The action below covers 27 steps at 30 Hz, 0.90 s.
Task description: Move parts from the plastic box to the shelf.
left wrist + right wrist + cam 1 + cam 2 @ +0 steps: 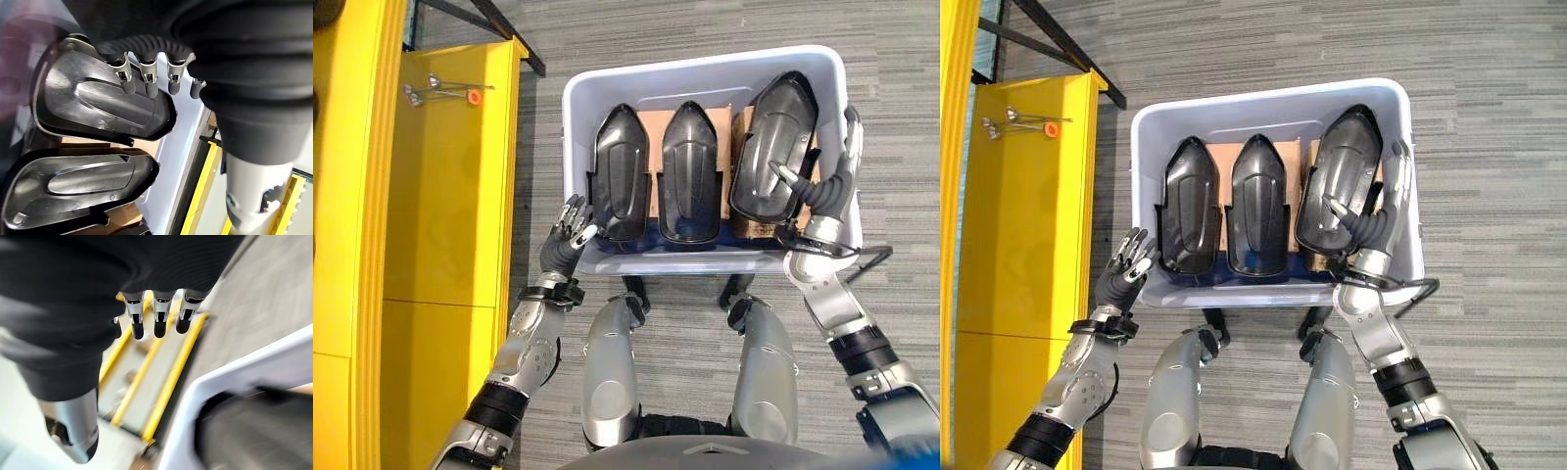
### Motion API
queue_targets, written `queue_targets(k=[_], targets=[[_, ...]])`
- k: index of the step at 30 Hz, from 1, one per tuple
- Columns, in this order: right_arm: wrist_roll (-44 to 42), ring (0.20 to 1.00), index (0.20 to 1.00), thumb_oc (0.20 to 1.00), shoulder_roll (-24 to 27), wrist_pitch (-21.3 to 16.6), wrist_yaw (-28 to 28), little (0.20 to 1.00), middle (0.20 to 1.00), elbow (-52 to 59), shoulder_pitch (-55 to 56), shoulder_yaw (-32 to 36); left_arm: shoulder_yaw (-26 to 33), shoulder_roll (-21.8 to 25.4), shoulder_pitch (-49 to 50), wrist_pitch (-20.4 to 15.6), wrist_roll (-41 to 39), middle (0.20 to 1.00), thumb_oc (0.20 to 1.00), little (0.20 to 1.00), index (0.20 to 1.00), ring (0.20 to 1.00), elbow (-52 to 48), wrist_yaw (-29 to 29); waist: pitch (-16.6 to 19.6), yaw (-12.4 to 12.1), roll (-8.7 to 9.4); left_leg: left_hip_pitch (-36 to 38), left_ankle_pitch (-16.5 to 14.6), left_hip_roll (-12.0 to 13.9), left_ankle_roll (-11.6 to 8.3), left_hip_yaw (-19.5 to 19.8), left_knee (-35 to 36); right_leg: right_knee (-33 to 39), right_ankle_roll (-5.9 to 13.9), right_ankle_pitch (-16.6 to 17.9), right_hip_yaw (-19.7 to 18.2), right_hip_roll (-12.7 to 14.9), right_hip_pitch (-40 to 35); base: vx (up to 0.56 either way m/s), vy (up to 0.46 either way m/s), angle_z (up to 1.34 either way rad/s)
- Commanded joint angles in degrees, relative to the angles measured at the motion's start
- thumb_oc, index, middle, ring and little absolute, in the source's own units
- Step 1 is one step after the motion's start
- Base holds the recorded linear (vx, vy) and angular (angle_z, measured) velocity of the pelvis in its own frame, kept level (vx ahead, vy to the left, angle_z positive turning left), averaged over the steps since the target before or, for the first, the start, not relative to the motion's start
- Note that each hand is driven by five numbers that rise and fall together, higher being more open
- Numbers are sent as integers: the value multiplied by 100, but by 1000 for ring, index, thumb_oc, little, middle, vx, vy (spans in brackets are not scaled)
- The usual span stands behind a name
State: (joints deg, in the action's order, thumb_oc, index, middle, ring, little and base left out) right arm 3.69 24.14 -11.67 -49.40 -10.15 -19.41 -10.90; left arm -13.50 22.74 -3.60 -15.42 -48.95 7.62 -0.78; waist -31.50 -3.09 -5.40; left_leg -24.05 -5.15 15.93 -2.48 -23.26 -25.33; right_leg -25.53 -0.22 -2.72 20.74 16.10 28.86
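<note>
Right now I see three black moulded parts standing in a row inside the plastic box on the carpet. My right hand sits at the box's right wall, thumb and fingers spread open beside the right part, which leans tilted. My left hand hovers at the box's near-left corner, fingers relaxed and empty, just beside the left part. The middle part stands untouched. The yellow shelf lies to the left.
</note>
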Motion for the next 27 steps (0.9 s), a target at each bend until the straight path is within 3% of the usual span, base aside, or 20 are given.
queue_targets(k=[1,4,14,17,22,27], targets=[[-419,1000,1000,1000,-78,-19,175,1000,1000,127,-389,102,-121,107,88,-333,-53,1000,1000,1000,1000,1000,-586,59,170,-107,-34,122,347,173,-224,183,600,-500,817,-402,-191,475,-43,-3,16,-3],[-426,1000,1000,1000,-92,-195,448,1000,1000,-149,-625,49,-127,111,-27,-232,-68,1000,1000,1000,1000,1000,-557,105,170,-160,-50,107,369,140,-219,210,623,-472,800,-394,-168,467,-67,0,0,0],[-431,1000,1000,1000,-23,96,856,1000,1000,-556,-851,-132,56,104,-50,-30,-100,1000,1000,1000,1000,1000,-452,-5,170,-295,-66,47,409,102,-222,275,612,-553,762,-424,-89,516,-66,-1,0,0],[-35,1000,1000,1000,50,90,567,1000,1000,-749,-995,-183,72,141,-101,52,-115,1000,1000,1000,1000,1000,-437,-1,170,-343,-76,7,428,90,-231,303,605,-594,766,-431,-55,533,-45,1,-1,1],[-170,1000,1000,1000,62,196,-58,1000,1000,-1033,-1000,-133,47,139,-123,76,-87,1000,1000,1000,1000,1000,-363,-35,170,-355,-73,-7,429,102,-230,309,602,-638,757,-454,-66,527,-26,0,0,0],[-428,1000,1000,1000,23,104,-45,1000,1000,-1215,-959,-30,24,95,-177,3,-419,1000,1000,1000,1000,1000,-328,-11,170,-348,-56,-39,456,124,-238,296,643,-606,756,-433,-76,505,4,0,0,0]])
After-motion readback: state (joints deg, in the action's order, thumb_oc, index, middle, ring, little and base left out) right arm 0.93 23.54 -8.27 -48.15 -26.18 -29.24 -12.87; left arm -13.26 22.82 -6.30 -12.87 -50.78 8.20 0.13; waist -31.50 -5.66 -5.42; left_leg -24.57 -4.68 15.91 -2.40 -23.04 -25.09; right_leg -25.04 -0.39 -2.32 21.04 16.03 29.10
